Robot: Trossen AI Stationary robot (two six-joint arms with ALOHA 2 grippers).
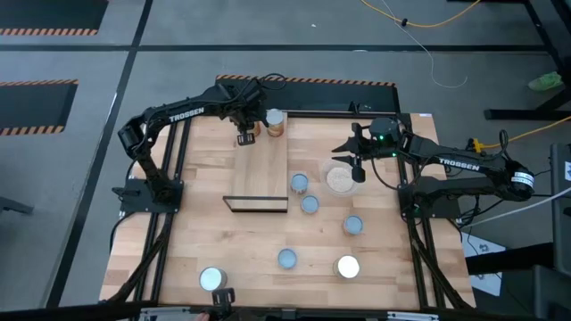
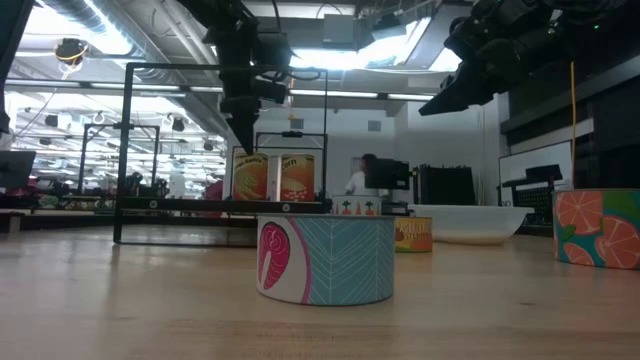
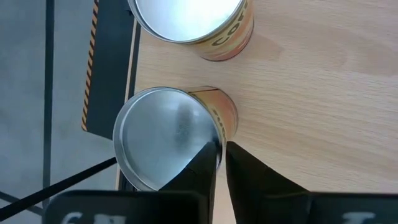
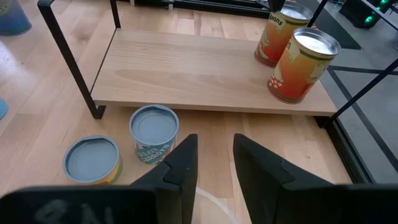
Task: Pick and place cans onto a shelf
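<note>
The light-wood shelf (image 1: 259,174) with a black frame stands on the table's far middle. Two orange-labelled cans (image 4: 305,62) (image 4: 280,37) stand upright on its far end. My left gripper (image 3: 221,162) is shut and points down just over the rim of the left can (image 3: 165,134); the low view (image 2: 243,140) shows it right above that can (image 2: 250,175). My right gripper (image 4: 216,155) is open and empty, above the clear bowl (image 1: 339,178) to the right of the shelf. Several more cans stand on the table, two of them (image 4: 153,134) (image 4: 93,160) beside the shelf. My left gripper's shut fingers (image 3: 205,168) stand over the can's rim (image 3: 211,134), coming from above. I cannot tell whether they touch it. The can stands upright on the shelf board.
Loose cans stand at the table's middle and near side (image 1: 353,225) (image 1: 287,259) (image 1: 347,266) (image 1: 211,279). A salmon-print can (image 2: 325,258) stands closest in the low view. The shelf's near part (image 4: 186,74) is bare board. Black frame posts (image 4: 68,56) rise at its corners.
</note>
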